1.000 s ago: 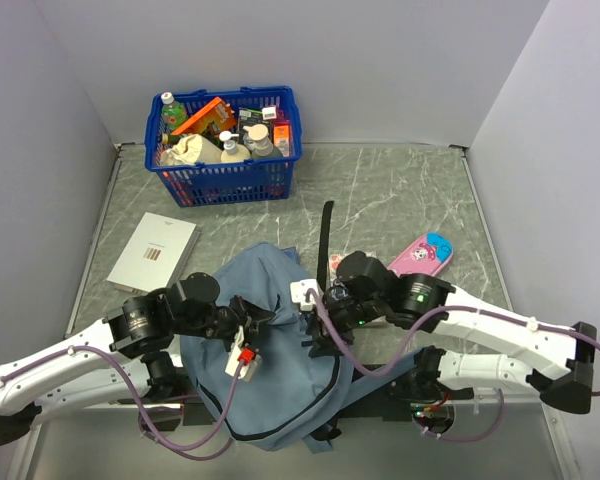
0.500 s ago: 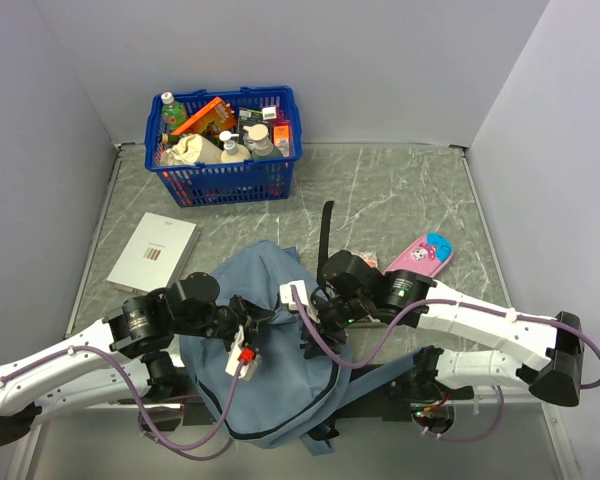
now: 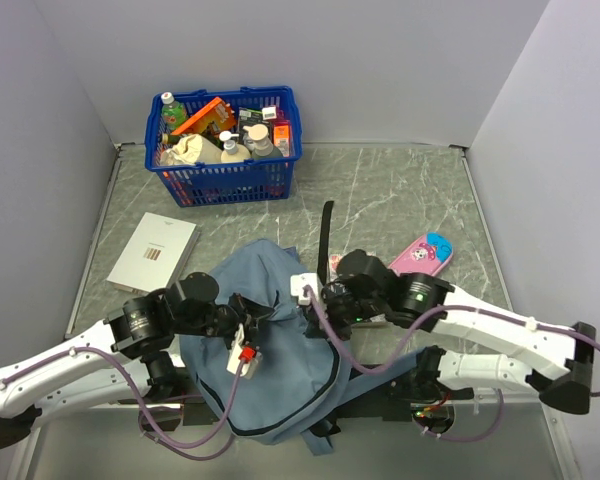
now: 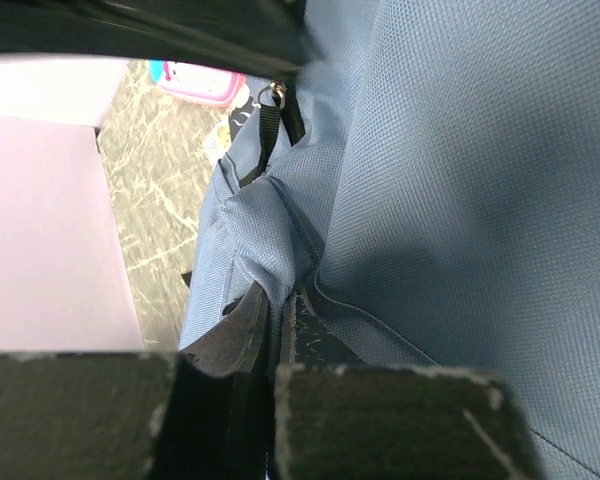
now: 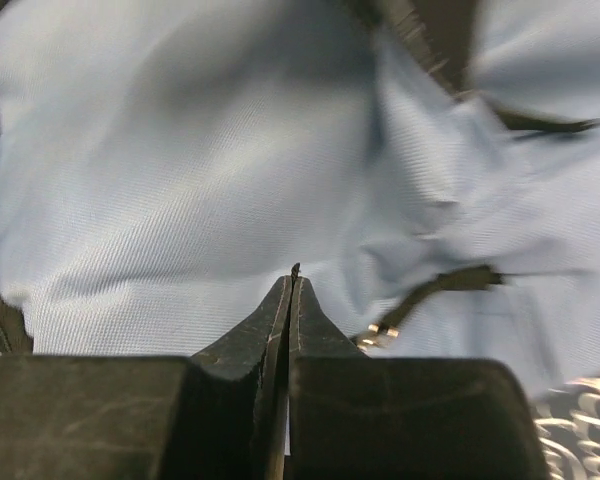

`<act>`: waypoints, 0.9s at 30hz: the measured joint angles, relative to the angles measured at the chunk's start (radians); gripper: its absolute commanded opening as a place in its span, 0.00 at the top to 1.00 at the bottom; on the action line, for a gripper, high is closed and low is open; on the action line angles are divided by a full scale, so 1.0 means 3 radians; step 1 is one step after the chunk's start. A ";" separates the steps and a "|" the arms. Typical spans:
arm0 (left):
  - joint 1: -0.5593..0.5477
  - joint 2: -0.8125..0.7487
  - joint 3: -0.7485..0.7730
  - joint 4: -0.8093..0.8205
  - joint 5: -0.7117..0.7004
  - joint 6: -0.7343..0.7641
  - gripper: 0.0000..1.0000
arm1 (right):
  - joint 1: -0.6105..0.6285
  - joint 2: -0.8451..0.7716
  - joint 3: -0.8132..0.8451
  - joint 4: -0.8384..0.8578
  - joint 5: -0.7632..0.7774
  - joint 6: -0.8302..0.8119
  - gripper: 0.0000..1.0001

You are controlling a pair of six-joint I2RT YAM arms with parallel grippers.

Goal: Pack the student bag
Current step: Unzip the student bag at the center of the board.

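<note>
The left gripper (image 3: 265,314) and right gripper (image 3: 316,312) crowd close together over the soft grey-blue fabric backpack (image 3: 270,390), with little gap between them. Beyond both, bare marble tabletop (image 3: 400,195) lies open; a pink oval pencil case (image 3: 427,253) sits beside the right wrist.

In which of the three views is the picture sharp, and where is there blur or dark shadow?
Top external: evenly lit and sharp, with only soft shadows. Left wrist: the weave of the student bag is crisp, but a dark band crosses the top edge and the foreground is dim. Right wrist: the fabric looks soft, and the lower right corner is smeared.
</note>
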 measured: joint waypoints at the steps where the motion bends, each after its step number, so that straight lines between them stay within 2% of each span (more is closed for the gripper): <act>1: 0.0004 -0.0004 -0.0015 0.0014 0.0000 0.0001 0.99 | 0.0000 -0.0083 -0.0011 0.0055 0.0074 0.0018 1.00; 6: 0.0028 -0.0034 -0.0149 0.0122 -0.0053 0.0005 0.99 | 0.0000 -0.0571 -0.0145 0.0323 0.0369 0.0103 1.00; 10: 0.0028 -0.0033 -0.0317 0.0427 -0.0226 -0.0085 0.99 | -0.0015 -0.0754 -0.0257 0.0385 0.0631 0.0161 1.00; 15: 0.0042 0.0206 -0.0371 0.0903 -0.0711 -0.0422 0.99 | -0.0056 -0.0765 -0.0329 0.0437 0.1213 0.0233 1.00; 16: 0.0083 0.0409 -0.0340 0.1141 -0.0993 -0.0641 0.99 | -0.0093 -0.0757 -0.0336 0.0484 0.1563 0.0238 1.00; 17: 0.0088 0.0429 -0.0332 0.1155 -0.1013 -0.0660 0.99 | -0.0099 -0.0755 -0.0336 0.0490 0.1584 0.0238 1.00; 23: 0.0567 0.1137 0.0240 0.1212 -0.1383 -0.1287 0.99 | -0.0187 -0.0764 -0.0336 0.0598 0.2243 0.0310 1.00; 27: 0.0771 0.1185 0.0273 0.1240 -0.1550 -0.1567 0.99 | -0.0189 -0.0909 -0.0376 0.0638 0.2439 0.0451 1.00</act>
